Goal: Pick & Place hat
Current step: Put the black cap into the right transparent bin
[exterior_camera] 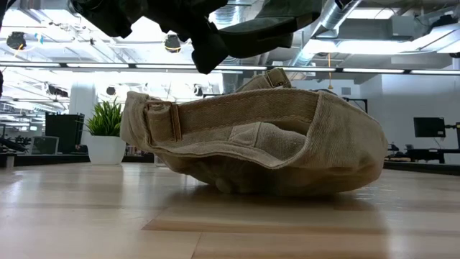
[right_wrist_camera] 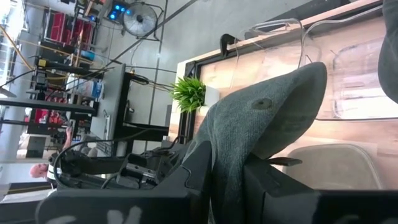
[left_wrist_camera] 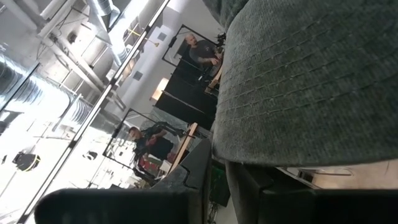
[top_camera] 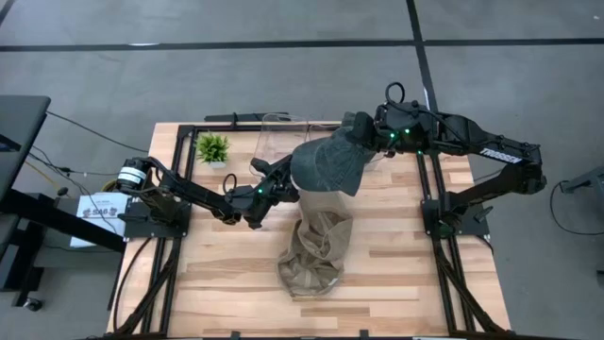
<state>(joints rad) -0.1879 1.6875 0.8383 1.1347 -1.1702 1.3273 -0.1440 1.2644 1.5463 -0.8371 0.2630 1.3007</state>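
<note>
A dark grey-green hat (top_camera: 330, 162) hangs in the air above the middle of the table, held between both grippers. My left gripper (top_camera: 286, 187) is shut on its left, nearer edge, and my right gripper (top_camera: 366, 140) is shut on its far right edge. The right wrist view shows the hat's crown with its top button (right_wrist_camera: 261, 104). The left wrist view shows its stitched brim (left_wrist_camera: 298, 81). Below it, tan hats (top_camera: 316, 250) lie in a heap on the table; the low view shows one (exterior_camera: 259, 140) resting on its crown, strap side up. My left gripper pinches the hat's edge beside the stitched brim (left_wrist_camera: 219, 163) between its two fingers, coming roughly level from the table's left. The hat is clear of the table. My right gripper pinches the cloth of the crown's rim (right_wrist_camera: 225, 163) between its two fingers, slanting down from the table's right. The crown bulges beyond the fingers, clear of the table.
A clear plastic container (top_camera: 283, 132) stands at the table's far edge behind the hat. A small potted plant (top_camera: 212, 147) stands at the far left. Black frame rails (top_camera: 429, 198) run along both sides. Bare wood lies at the near left and near right.
</note>
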